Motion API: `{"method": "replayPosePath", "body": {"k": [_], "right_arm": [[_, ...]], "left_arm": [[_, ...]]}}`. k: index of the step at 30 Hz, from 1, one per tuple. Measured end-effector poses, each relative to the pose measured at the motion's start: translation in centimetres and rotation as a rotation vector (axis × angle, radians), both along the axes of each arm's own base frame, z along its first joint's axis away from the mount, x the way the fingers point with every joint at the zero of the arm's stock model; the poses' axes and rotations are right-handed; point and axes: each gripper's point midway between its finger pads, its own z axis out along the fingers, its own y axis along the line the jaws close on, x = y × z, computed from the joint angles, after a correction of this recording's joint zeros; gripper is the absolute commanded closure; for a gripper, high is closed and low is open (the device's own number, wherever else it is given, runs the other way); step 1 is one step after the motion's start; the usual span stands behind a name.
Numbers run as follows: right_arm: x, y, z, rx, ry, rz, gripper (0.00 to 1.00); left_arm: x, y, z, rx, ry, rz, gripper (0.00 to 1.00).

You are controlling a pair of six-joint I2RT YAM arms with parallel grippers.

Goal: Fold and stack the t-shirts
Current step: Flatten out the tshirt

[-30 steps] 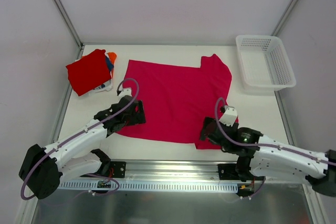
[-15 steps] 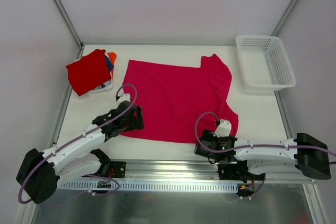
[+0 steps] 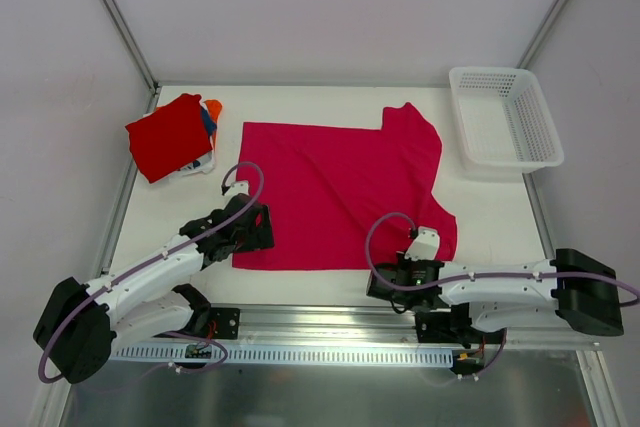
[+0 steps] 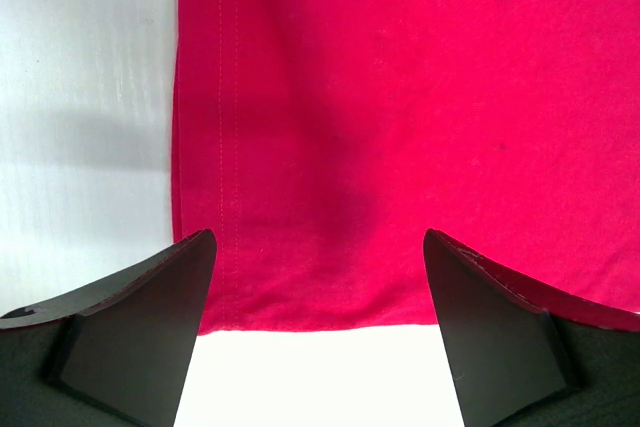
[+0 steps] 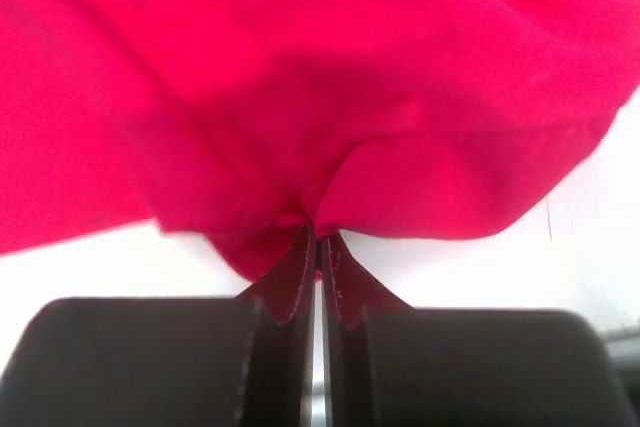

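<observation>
One shirt is being worked on. The pink shirt (image 3: 340, 187) lies spread flat in the middle of the table (image 3: 300, 97), with its hem toward the left and its sleeves toward the right. At the far left corner the red shirt (image 3: 168, 135) sits folded on top of a small pile, and bits of orange, blue and white cloth peek out beneath it. The basket (image 3: 510, 117) stands well apart at the far right.

The right gripper (image 5: 316, 232) is low at the near edge of the pink shirt, by the near sleeve. Its fingers are clenched on a bunched pinch of cloth, which wrinkles upward from the grip. The left gripper (image 4: 318, 247) hangs over the near left corner with its fingers spread wide on either side of the stitched hem, grasping nothing.

I judge that the step in hand is the first fold of this shirt, with the grasp only half made: one edge point is taken and the other is not.

The next move probably calls for the left gripper to drop onto the corner and close on the cloth without pushing it into a heap. Both arms then need to lift together and carry the near edge evenly toward the far side, keeping the cloth taut between them so the crease lands straight.
</observation>
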Motion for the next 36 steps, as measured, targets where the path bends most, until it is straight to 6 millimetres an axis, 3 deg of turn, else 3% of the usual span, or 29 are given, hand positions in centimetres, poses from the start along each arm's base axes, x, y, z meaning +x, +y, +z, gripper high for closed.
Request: {"method": "replayPosePath", "body": {"k": [4, 8, 9, 10, 11, 12, 15, 17, 20, 23, 26, 31, 36], "right_arm": [[-0.8, 2.1, 3.1, -0.048, 0.02, 0.066, 1.0], [-0.9, 5.0, 8.8, -0.033, 0.005, 0.117, 1.0], [-0.8, 5.6, 10.4, -0.02, -0.005, 0.127, 0.91], [-0.8, 6.0, 12.0, -0.005, -0.017, 0.137, 0.63], [-0.7, 6.5, 13.7, 0.012, -0.032, 0.144, 0.17], [-0.6, 7.1, 15.4, 0.041, -0.046, 0.155, 0.01], [-0.4, 8.2, 19.6, 0.133, -0.096, 0.176, 0.01], [0.0, 7.9, 21.2, 0.186, -0.142, 0.162, 0.01], [0.3, 6.0, 19.9, 0.159, -0.166, 0.127, 0.01], [-0.2, 3.7, 15.6, 0.006, -0.121, 0.125, 0.01], [-1.7, 3.0, 11.3, -0.146, -0.042, 0.17, 0.01], [-4.9, 5.6, 7.6, -0.266, 0.03, 0.278, 0.01], [-7.9, 8.6, 5.2, -0.292, 0.07, 0.348, 0.01]], "left_arm": [[0.0, 0.1, -0.1, 0.005, 0.0, 0.003, 0.14], [-0.1, 0.2, -0.6, 0.025, 0.02, 0.004, 0.14], [-0.1, 0.3, -0.7, 0.028, 0.023, 0.004, 0.14], [-0.1, 0.3, -0.8, 0.031, 0.026, 0.005, 0.13], [-0.1, 0.3, -0.9, 0.033, 0.028, 0.005, 0.13], [-0.1, 0.3, -0.9, 0.035, 0.03, 0.005, 0.13], [-0.1, 0.3, -1.1, 0.038, 0.033, 0.005, 0.13], [-0.1, 0.3, -1.1, 0.039, 0.034, 0.005, 0.13], [0.0, 0.2, -1.3, 0.042, 0.036, 0.004, 0.13], [0.0, 0.3, -1.5, 0.051, 0.042, -0.002, 0.13], [0.0, 0.3, -1.5, 0.054, 0.042, -0.005, 0.13], [0.1, 0.3, -1.5, 0.055, 0.042, -0.007, 0.13], [0.1, 0.2, -1.5, 0.053, 0.039, -0.007, 0.13]]}}
